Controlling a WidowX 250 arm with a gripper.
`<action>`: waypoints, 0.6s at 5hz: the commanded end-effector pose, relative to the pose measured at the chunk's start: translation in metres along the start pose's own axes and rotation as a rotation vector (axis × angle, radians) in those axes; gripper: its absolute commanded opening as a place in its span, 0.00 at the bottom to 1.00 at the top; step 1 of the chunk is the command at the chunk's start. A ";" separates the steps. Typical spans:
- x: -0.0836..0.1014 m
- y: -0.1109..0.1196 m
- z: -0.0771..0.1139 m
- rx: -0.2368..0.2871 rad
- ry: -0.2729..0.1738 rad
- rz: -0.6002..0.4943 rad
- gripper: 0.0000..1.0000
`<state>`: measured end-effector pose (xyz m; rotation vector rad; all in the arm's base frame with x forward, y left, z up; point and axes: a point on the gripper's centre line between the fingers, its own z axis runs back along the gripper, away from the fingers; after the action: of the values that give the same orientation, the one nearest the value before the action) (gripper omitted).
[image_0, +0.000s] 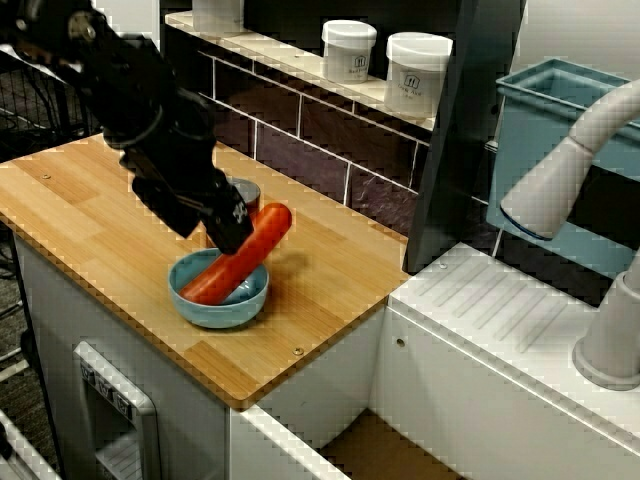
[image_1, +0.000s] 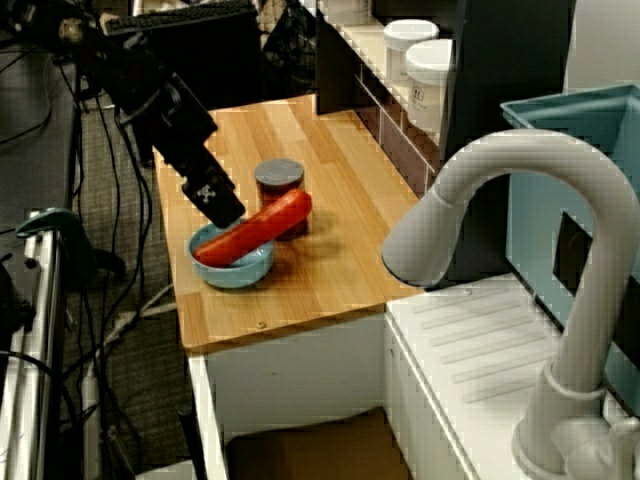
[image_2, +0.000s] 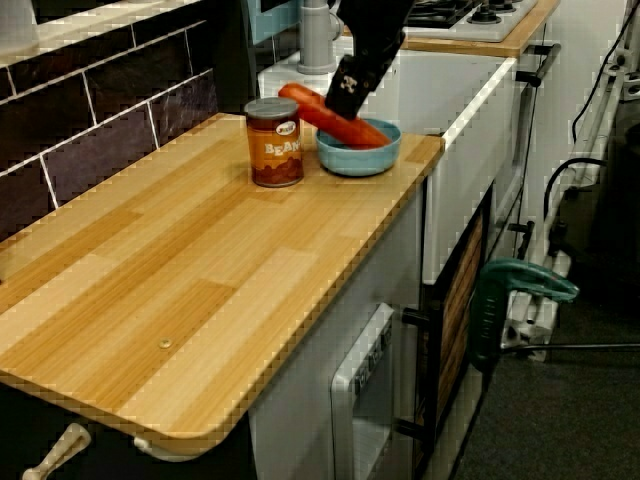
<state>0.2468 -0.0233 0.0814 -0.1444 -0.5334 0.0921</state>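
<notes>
In the view from above the counter, the black hand (image_0: 238, 222) comes down from the upper left onto a red sausage (image_0: 245, 262). One finger's tip is just at the upper left edge of the sausage. I cannot make out the other, so I cannot tell whether the fingers press on the sausage or not. The sausage is tilted. Its lower end sits inside a light blue bowl (image_0: 222, 312) and its upper end rises past the far right rim. The long axis runs from near left up to far right, roughly crosswise to the arm. Just behind the hand the top of a can (image_0: 246, 189) shows. On the shelf at the back stand two white jars (image_0: 349, 50), whose small marks are too fine to read.

In the view over the tap (image_1: 520, 170), the hand (image_1: 222, 205) meets the sausage (image_1: 262, 228) nearer its lower end. The raised end reaches right until it overlaps the can (image_1: 280, 180). The bowl (image_1: 240, 272) stands close to the near edge of the wooden tabletop (image_1: 330, 200).

In the low view along the tabletop, the hand (image_2: 350, 88) drops from above onto the sausage (image_2: 330, 118). The sausage slopes from high on the left down into the bowl (image_2: 358, 160) on the right. The can (image_2: 275, 142) stands just left of the bowl, and its orange label reads "BEANS".
</notes>
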 end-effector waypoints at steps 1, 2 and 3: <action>0.009 -0.006 -0.021 0.014 -0.013 -0.012 1.00; 0.012 -0.007 -0.030 0.018 -0.002 -0.010 1.00; 0.014 -0.006 -0.039 0.029 0.006 -0.008 1.00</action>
<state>0.2643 -0.0291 0.0461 -0.1119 -0.4869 0.0970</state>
